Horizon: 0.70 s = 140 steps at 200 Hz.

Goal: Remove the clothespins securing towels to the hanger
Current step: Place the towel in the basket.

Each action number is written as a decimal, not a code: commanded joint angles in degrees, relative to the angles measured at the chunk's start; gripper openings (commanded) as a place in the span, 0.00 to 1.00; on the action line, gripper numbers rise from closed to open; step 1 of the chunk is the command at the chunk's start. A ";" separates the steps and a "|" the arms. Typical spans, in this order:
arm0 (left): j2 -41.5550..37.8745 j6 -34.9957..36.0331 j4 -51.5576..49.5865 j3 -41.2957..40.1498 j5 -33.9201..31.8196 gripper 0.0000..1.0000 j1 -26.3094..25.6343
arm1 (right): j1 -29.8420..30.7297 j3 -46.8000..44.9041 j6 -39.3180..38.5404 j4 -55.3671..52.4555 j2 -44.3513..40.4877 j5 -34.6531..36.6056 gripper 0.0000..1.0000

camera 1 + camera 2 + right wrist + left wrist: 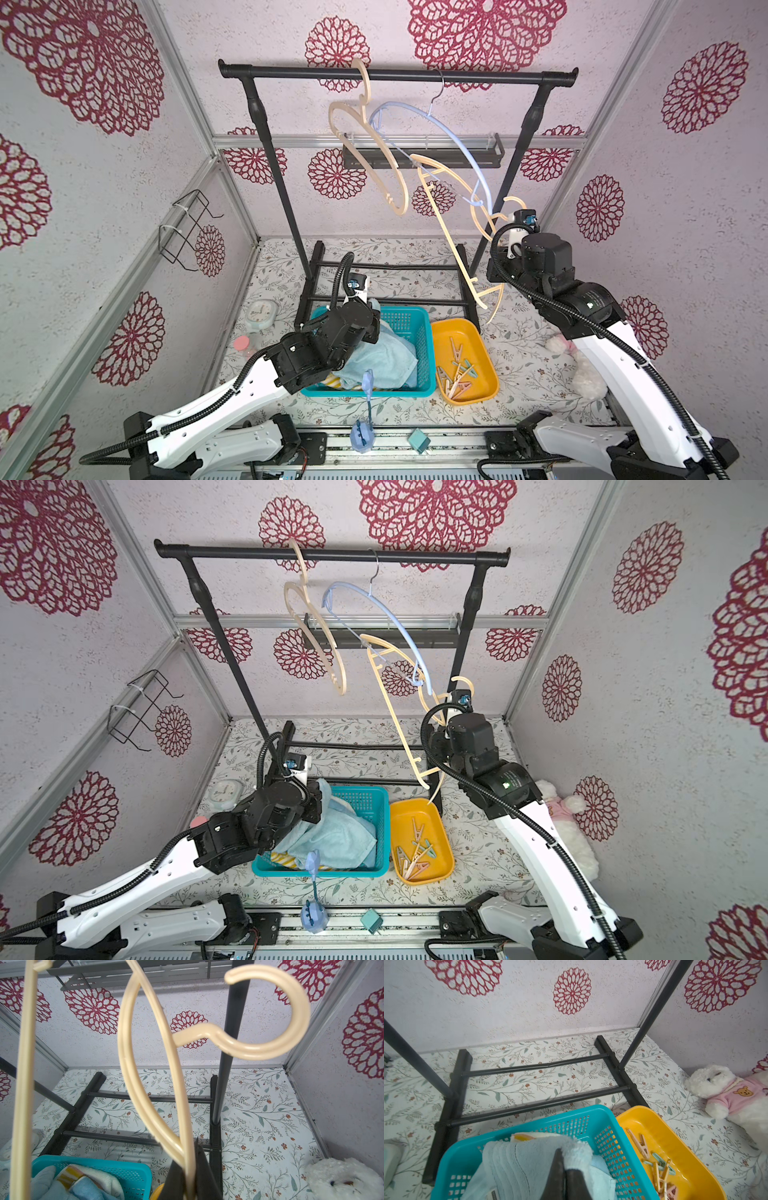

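Clothespins (456, 376) inside yellow tray (459, 332)

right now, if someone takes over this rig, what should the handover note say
Left claw: shut on the light blue towel, above the teal basket.
Right claw: shut on a beige hanger, its hook off the rail.
Clothespins: loose in the yellow tray; none seen on any hanger.
Done: the hangers are bare and the towels are in the basket.
Left: probably drop the towel, then rehang or set down the hanger.
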 commanded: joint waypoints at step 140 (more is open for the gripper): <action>-8.43 2.85 -14.89 10.24 -2.61 0.77 -0.57 | 1.33 -4.15 -6.81 -0.29 -2.49 -13.91 0.00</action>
